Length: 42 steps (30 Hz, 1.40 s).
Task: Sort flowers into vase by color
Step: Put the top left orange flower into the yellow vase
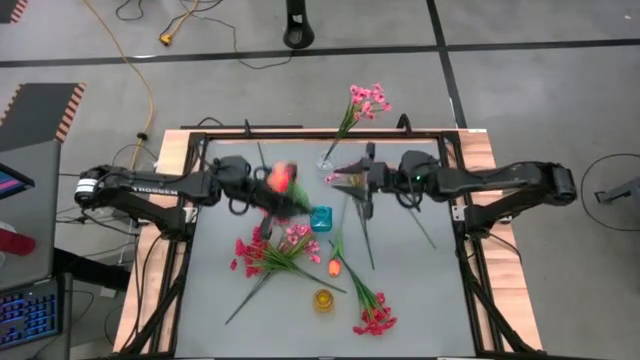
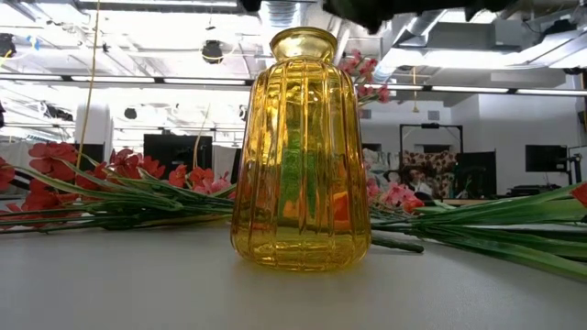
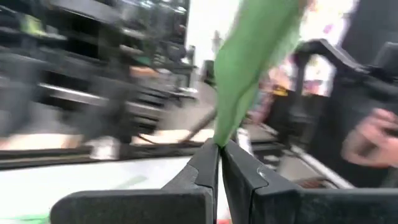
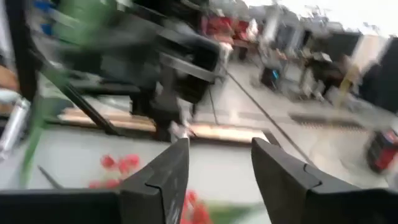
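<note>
My left gripper (image 1: pixel 266 193) is above the table's middle, left of the teal vase (image 1: pixel 321 219), shut on a flower with an orange bud (image 1: pixel 282 177). My right gripper (image 1: pixel 352 181) hovers open to the right of it, near a clear vase (image 1: pixel 329 158) that holds a light-pink spray (image 1: pixel 368 99). Red and pink sprays (image 1: pixel 270 250) lie in a heap on the table. An orange bud (image 1: pixel 334 267) and a red spray (image 1: pixel 375 318) lie beside the yellow vase (image 1: pixel 323 299). This vase (image 2: pixel 300 151) stands upright and fills the low view. My left gripper pinches the flower's green stem or leaf (image 3: pixel 219 138) between its two fingertips (image 3: pixel 205 163). The green part rises away from the fingers in the left wrist view. The flower is lifted clear of the table, its orange bud past the fingers toward the far edge.
Loose green stems (image 1: pixel 362 232) lie across the table between the teal vase and the right arm. A black frame (image 1: pixel 300 131) borders the table. The light-pink spray's blossoms reach past the far edge. Bare table surface shows at the near left (image 1: pixel 215 290) and the near right (image 1: pixel 430 290).
</note>
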### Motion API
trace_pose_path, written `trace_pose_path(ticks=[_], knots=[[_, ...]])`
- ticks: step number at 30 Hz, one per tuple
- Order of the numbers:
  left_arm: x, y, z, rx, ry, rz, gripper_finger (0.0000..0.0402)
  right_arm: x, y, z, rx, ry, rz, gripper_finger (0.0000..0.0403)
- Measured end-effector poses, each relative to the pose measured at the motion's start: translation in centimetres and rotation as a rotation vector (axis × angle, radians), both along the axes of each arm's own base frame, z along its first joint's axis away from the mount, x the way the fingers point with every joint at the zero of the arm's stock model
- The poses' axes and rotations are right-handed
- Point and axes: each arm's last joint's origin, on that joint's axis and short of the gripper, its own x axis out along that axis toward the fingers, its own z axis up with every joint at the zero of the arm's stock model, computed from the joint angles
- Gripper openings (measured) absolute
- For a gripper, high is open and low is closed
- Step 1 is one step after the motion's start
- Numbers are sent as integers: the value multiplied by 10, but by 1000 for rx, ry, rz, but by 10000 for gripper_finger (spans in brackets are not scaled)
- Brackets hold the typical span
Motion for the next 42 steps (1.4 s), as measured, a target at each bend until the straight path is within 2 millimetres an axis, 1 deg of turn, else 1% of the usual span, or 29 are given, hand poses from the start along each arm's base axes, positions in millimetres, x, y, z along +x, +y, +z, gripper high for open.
trace_pose_path(ticks=[4, 9, 13, 17, 21, 27, 33, 36, 42], knots=[[-1, -24, 0, -17, 3, -61, 2, -11, 0, 1, 7, 71, -2, 211], [-4, -52, -1, -16, 16, -106, 2, -14, 0, -4, 13, 135, 2, 210], [-7, -69, -7, -5, 78, -79, 2, -12, 0, -9, 17, 172, 4, 208], [-10, -81, -12, 1, 130, -27, 2, -10, 0, -13, 19, 191, 5, 208], [-13, -90, -16, 3, 170, 12, 2, -9, 0, -14, 20, 198, 5, 208], [-18, -102, -18, -27, 208, 6, 2, -10, 0, -15, 21, 209, 7, 208], [-21, -109, -20, -29, 219, 36, 2, -10, 0, -16, 22, 214, 7, 207], [-17, -111, -24, -24, 227, 58, 2, -10, 0, -16, 22, 214, 7, 207], [-3, -118, -45, -17, 302, 61, 2, -10, 0, -16, 23, 217, 8, 207]])
